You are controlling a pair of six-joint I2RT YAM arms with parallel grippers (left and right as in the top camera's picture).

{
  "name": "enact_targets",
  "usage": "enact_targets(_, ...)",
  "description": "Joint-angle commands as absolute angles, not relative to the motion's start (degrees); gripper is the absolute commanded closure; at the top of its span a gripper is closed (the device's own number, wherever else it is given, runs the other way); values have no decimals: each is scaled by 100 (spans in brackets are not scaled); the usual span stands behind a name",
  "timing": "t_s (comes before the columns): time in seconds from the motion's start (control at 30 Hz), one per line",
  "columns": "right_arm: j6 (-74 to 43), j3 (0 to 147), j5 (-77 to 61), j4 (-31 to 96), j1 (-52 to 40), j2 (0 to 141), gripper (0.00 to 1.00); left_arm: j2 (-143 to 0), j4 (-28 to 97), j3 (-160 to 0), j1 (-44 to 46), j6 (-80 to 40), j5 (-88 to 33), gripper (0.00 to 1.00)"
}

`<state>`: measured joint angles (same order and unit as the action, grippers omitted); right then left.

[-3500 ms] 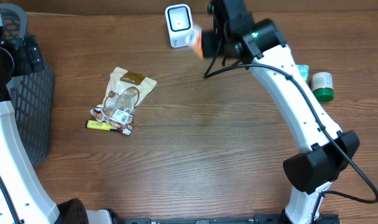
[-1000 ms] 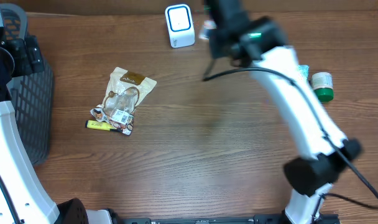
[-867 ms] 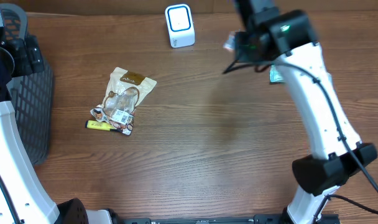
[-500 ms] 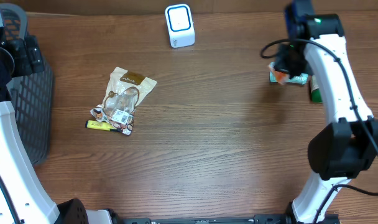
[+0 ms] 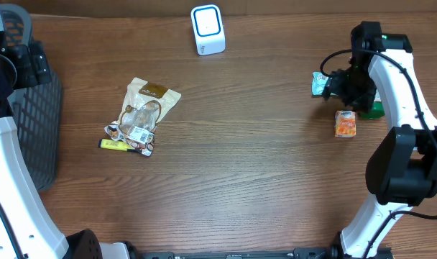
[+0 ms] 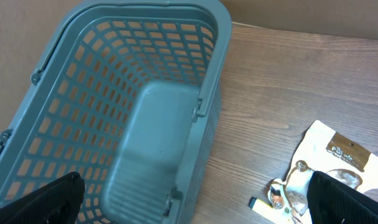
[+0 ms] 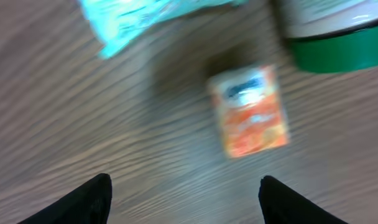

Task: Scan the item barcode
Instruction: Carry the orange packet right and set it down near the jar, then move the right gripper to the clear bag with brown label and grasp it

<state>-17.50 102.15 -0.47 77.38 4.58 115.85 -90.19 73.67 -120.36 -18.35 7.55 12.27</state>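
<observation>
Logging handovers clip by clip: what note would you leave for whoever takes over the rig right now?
Left claw: open, empty, over the mesh basket.
Right claw: open, above the orange carton, just released near the teal packet and green-lidded jar.
Done: carton shown to the white scanner.
To do: snack pouch and yellow item, not yet picked up.

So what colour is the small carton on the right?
The carton is mostly orange; right wrist view shows it best.
</observation>
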Motion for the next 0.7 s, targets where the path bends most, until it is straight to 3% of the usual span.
enact_targets(0.0, -1426, 10580, -1806, 7581, 292, 11513, 23, -9065, 7349, -12062, -1769, 836, 1238, 0)
enact_targets(0.2, -1317, 10595, -3605, 6479, -425, 11515, 22, -9065, 7349, -12062, -1769, 836, 1238, 0)
enact_targets(0.67, -3380, 10254, -3267, 3221, -2842, 12387, 22, -9065, 7349, -12062, -1769, 836, 1240, 0)
